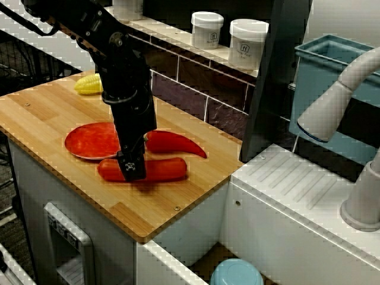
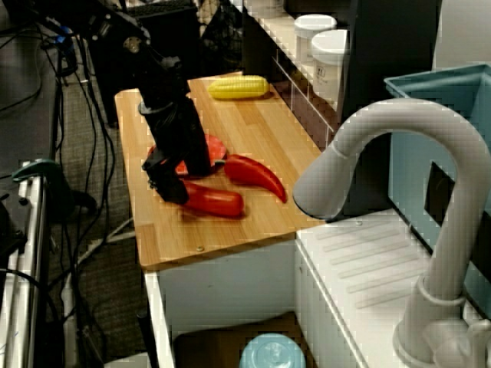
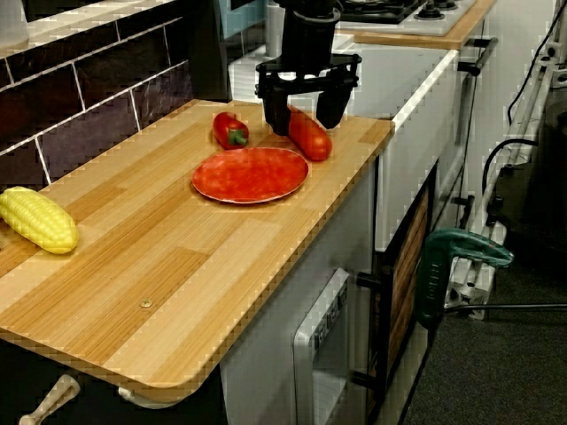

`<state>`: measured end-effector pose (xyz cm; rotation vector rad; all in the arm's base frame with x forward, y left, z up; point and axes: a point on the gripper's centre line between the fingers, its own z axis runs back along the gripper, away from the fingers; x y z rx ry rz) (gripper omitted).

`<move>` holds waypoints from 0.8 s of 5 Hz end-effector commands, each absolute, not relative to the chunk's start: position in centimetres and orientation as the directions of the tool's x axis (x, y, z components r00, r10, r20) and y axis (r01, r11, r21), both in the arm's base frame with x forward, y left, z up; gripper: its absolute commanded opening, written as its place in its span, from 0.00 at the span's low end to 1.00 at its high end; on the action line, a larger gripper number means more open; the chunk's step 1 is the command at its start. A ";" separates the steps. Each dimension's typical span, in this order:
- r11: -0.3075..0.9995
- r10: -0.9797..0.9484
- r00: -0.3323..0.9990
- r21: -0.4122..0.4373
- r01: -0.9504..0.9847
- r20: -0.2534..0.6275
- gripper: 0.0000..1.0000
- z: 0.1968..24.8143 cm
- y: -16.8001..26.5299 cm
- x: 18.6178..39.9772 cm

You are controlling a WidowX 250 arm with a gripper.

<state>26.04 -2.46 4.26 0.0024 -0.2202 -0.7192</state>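
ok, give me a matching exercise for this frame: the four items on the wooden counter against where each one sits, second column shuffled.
Things:
1. corn cob
2. red plate
3. red pepper
4. red sausage

Places:
A. between the open fingers of the gripper
B. alone, apart from the other three
C. between the sausage and the tiled wall
D. flat beside the sausage, nothing on it

Pairs: 1-B, 2-D, 3-C, 4-A
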 end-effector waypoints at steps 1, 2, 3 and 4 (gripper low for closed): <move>0.766 -0.635 0.722 0.099 0.636 0.274 1.00 9.0 -1.0 27.2; 0.773 -0.621 0.727 0.080 0.629 0.294 1.00 11.4 -0.3 27.3; 0.775 -0.613 0.726 0.061 0.628 0.311 1.00 13.4 0.5 27.5; 0.777 -0.605 0.726 0.045 0.627 0.326 1.00 14.9 1.2 27.7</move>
